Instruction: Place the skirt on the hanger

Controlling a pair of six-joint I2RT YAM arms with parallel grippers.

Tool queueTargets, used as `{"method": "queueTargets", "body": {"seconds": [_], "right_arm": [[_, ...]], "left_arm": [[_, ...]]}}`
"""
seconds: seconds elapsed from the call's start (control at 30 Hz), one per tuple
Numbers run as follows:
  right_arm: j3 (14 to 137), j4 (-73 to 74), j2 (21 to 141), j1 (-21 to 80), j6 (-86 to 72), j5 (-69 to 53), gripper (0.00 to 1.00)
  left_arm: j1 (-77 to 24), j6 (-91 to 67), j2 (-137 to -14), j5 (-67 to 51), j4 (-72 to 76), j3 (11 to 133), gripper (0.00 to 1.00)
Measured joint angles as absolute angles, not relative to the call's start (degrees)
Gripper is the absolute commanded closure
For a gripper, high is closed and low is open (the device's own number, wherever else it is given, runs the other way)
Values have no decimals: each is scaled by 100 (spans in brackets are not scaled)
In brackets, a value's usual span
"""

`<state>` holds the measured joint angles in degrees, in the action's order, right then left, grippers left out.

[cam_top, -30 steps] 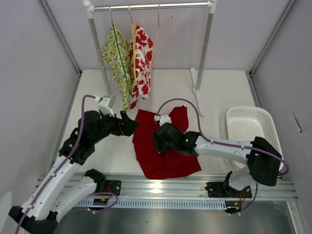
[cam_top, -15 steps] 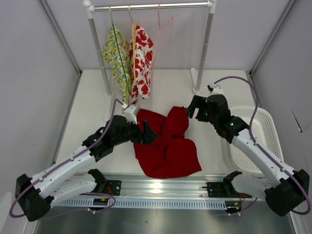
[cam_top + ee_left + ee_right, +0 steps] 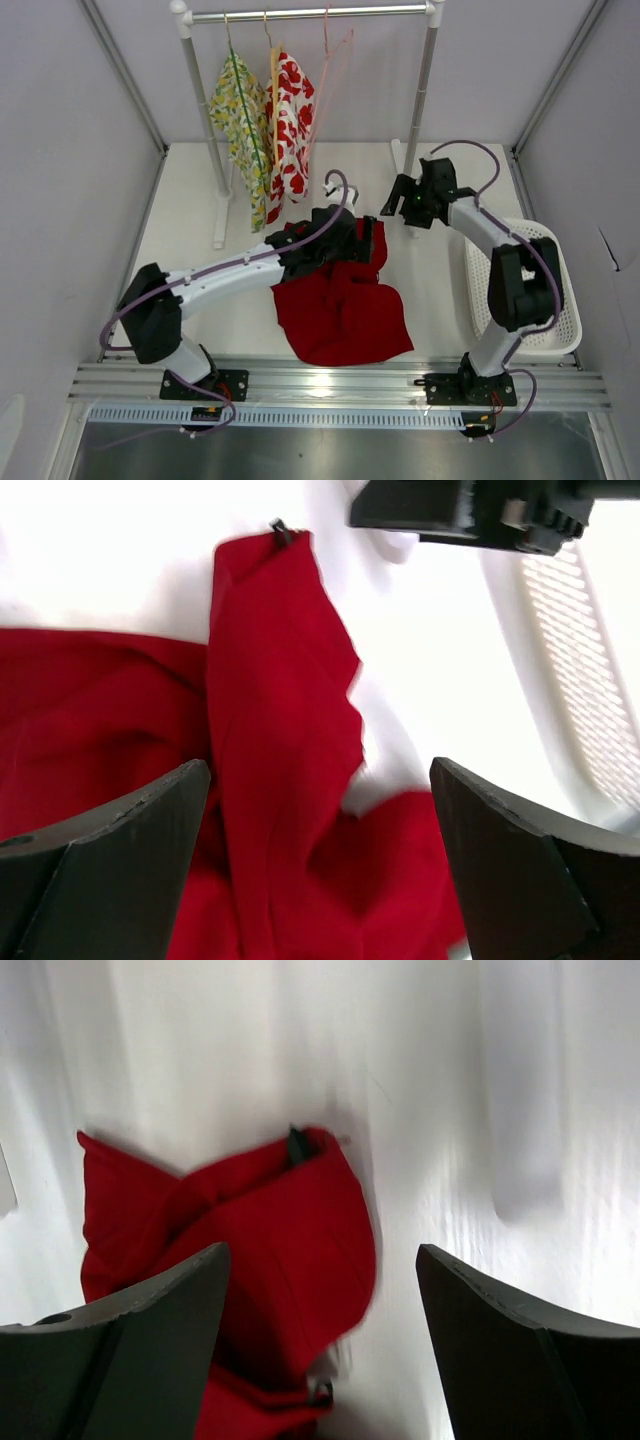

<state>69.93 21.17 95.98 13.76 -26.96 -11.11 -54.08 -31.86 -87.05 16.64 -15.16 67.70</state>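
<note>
Plain deep-red soft cloth skirt (image 3: pixel 340 300) lies rumpled on white tabletop (image 3: pixel 190 200), long axis near-to-far. Left claw (image 3: pixel 345 238) directly over its far fold, spread wide, empty; nearer arm. Right claw (image 3: pixel 398 205) just off the far-right corner, also spread, empty. Thin pale pink wire hanger (image 3: pixel 326 35) hangs beyond.

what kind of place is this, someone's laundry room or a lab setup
Most likely a robotics lab test cell, not a home laundry room: a left arm and right arm bolted to a metal rail, blank panel walls boxing in a white table, and a small clothes rack staged at the back.
</note>
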Motion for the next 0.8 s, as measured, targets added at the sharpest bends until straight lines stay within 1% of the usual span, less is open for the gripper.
{"method": "queueTargets", "body": {"seconds": [0.07,0.23,0.27,0.33,0.37,0.4,0.47,0.5,0.57,0.6,0.7,0.8], "right_arm": [[7356,2062,10119,1380,-2714,-1249,20],[7773,2018,10997,1463,-2867,-1382,20],[7859,2032,11142,1496,-2888,-1376,21],[8016,2027,11430,1599,-2915,-1367,29],[8053,2023,11548,1662,-2952,-1358,36],[8058,2025,11625,1726,-2978,-1345,54],[8053,2027,11695,1813,-3013,-1326,73],[8047,2032,11703,1844,-3055,-1302,88],[8038,2021,11692,1900,-3133,-1258,97],[8020,2016,11677,1907,-3146,-1229,100],[7876,2106,11493,1865,-3190,-1118,100],[7714,2335,11024,1787,-3192,-1061,100]], "left_arm": [[-5446,-3155,-9063,1824,-1601,6938,3],[-5522,-3122,-9404,1933,-1946,6934,2],[-5529,-3116,-9435,1940,-1973,6934,2],[-5537,-3096,-9533,1957,-2049,6934,8],[-5540,-3098,-9570,1962,-2073,6934,15],[-5540,-3094,-9607,1968,-2097,6932,28],[-5540,-3085,-9625,1981,-2132,6884,42],[-5540,-3050,-9618,1981,-2137,6853,60],[-5537,-3052,-9583,1997,-2119,6748,83],[-5533,-3033,-9548,2001,-2123,6661,100],[-5468,-2985,-9323,2016,-2095,6311,100],[-5293,-2980,-8884,2003,-2134,5999,100]]}}
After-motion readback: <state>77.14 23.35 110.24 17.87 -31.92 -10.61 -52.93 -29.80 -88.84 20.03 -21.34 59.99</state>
